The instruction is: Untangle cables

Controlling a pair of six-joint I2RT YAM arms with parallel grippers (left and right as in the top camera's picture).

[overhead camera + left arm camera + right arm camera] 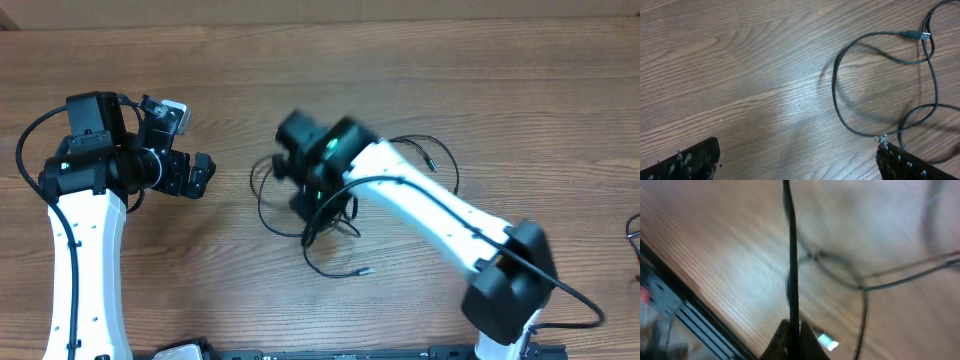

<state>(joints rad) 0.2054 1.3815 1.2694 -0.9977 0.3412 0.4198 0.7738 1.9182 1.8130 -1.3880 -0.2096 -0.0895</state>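
Observation:
Several thin black cables lie tangled in loops at the table's middle, one plug trailing toward the front. My right gripper hangs over the tangle. In the blurred right wrist view it is shut on one black cable, which runs taut up out of the jaws. My left gripper stands left of the tangle, apart from it. Its jaws are wide open with bare wood between them. A cable loop with a metallic plug lies ahead, passing close by the right finger.
More cable loops spread to the right, partly under the white right arm. Another dark cord shows at the table's right edge. The left arm stands along the left side. A dark rail runs along the front edge.

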